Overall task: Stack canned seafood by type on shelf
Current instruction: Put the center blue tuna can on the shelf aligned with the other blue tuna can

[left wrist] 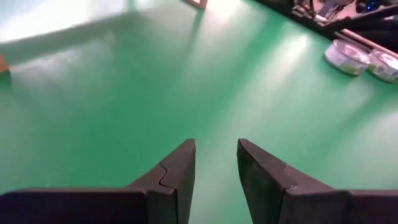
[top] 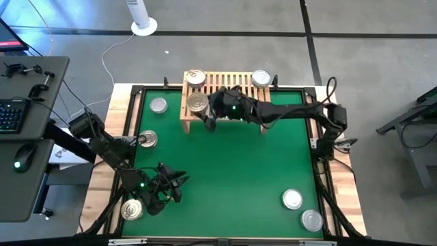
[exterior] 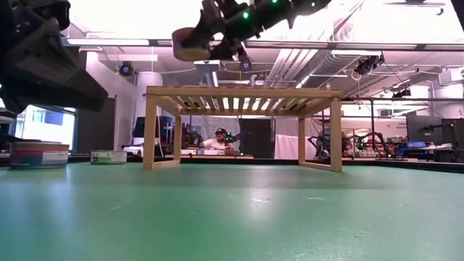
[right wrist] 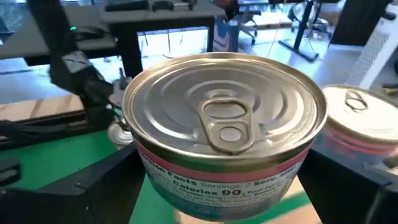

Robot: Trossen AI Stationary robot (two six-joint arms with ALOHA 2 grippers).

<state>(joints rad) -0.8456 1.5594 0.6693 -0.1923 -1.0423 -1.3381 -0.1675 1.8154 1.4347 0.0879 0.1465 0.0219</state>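
The shelf (top: 229, 87) is a low light-wood rack at the table's far edge, and it also shows in the low view (exterior: 243, 93). One tin (top: 195, 77) stands on its far-left corner and another (top: 261, 78) on its far-right. My right gripper (right wrist: 227, 193) is shut on a gold-tan-topped tin (right wrist: 227, 115) above the shelf's left end (top: 198, 102). Other tins sit on the green mat at far left (top: 158, 105), left (top: 147, 139), near left (top: 133, 209) and near right (top: 292, 199). My left gripper (left wrist: 216, 168) hovers open over the near-left mat (top: 174, 183). My right gripper pinches the tin between its two fingers, one finger (right wrist: 93, 186) on each opposite side of the side wall (right wrist: 152, 171). The fingers reach in from the table's right. The tin is upright with its ring-pull top up, lifted clear above the shelf top (exterior: 192, 43).
A second tin (right wrist: 360, 118) stands close beside the held one on the shelf. Two tins lie at the near-right corner (top: 312, 220). The mat's middle (top: 232, 164) is bare. A desk with a keyboard (top: 10, 113) stands left of the table.
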